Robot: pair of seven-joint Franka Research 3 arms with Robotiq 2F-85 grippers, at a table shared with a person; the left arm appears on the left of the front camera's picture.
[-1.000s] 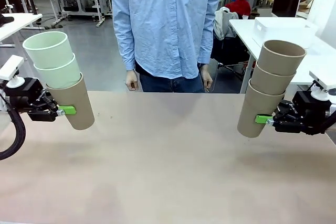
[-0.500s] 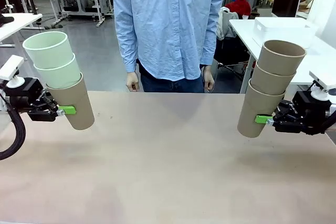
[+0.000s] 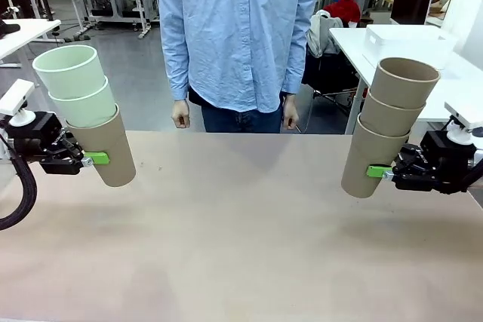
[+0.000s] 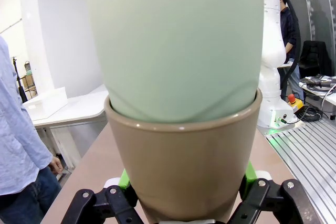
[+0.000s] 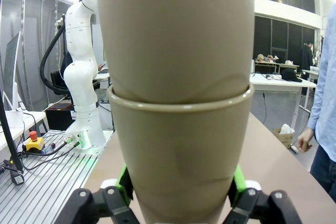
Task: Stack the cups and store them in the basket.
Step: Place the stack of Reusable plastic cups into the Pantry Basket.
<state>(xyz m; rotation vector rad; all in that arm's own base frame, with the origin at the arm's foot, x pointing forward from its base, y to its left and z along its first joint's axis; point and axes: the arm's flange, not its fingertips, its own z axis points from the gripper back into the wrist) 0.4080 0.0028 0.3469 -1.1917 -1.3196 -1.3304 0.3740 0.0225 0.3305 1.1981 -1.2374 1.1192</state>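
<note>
Wide bare desk between the two stacks, open from near edge to far edge.

At the left edge, left hand pinching the tan bottom cup of the left stack, green pads pressed on both sides of it in the left wrist view. Two mint cups nested in that tan one, rims up. Leans as a whole toward the left edge.

At the right edge, right hand clamped the same way on the lowest cup of the right stack: three tan cups nested, leaning toward the right edge.

Matte walls, tapered, no handles. Both stacks seemingly lifted off the surface, though hard to tell from this angle.

Beyond the middle of the far edge, person in a pale blue shirt standing, arms hanging, well apart from both stacks.

Against half a second ago: robot hands and stacks in the same places, person shifted slightly toward the left.
</note>
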